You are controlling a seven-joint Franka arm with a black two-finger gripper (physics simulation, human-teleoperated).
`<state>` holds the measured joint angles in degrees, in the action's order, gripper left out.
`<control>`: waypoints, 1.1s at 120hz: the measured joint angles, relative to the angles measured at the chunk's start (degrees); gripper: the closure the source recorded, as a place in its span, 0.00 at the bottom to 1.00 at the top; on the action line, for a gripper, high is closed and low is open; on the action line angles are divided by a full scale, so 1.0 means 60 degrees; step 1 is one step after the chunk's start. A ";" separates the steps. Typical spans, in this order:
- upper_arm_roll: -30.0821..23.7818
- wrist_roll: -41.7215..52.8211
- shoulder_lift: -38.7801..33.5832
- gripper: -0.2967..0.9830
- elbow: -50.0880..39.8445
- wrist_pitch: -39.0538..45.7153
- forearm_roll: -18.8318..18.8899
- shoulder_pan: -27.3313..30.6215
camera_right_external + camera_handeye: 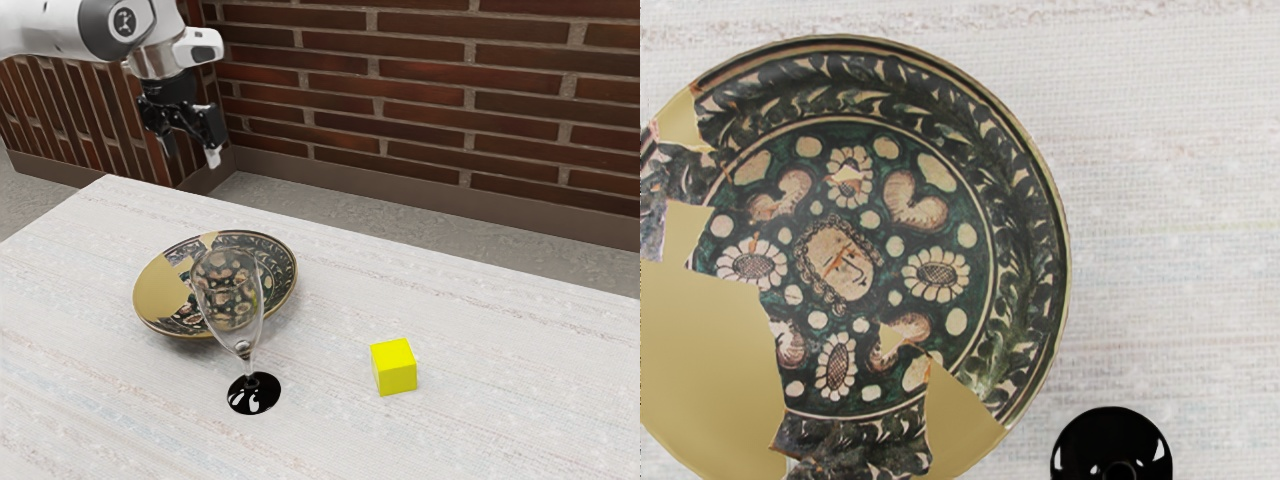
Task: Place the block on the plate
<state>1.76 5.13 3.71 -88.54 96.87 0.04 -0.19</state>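
Note:
My gripper hangs in the air at the exterior view's upper left, high over the table's far end, its two fingers apart with nothing between them. The yellow block sits on the table toward the exterior view's right, well away from the plate. A decorated plate with dark floral patterns and plain gold patches lies between my gripper and the block. In the wrist view the plate appears from above, with a face painted at its centre and no block on it.
A clear wine glass with a black base stands upright beside the plate, on the near side in the exterior view. Its black base also appears in the wrist view. The pale table has a brick wall behind it.

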 joint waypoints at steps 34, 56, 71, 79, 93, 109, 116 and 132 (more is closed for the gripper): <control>-0.0245 0.0166 0.0054 0.23 0.0022 0.0030 0.0026 0.0165; -0.1577 0.0241 0.0602 0.23 0.0071 -0.0099 0.0038 0.0036; -0.2391 0.0281 0.1319 0.23 0.0100 -0.0220 0.0042 -0.0095; -0.2819 0.0307 0.1540 0.23 0.0074 -0.0110 0.0184 -0.0155; -0.3211 0.0353 0.2061 0.23 0.0048 0.0142 0.0409 -0.0541; -0.3302 0.0459 0.2857 0.23 -0.0004 0.0681 0.0495 -0.0964; -0.3306 0.0491 0.3091 0.23 -0.0001 0.0840 0.0518 -0.1137; -0.3310 0.0566 0.3752 0.23 0.0158 0.1427 0.1094 -0.1645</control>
<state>-18.10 8.53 26.22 -87.59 105.43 6.60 -10.06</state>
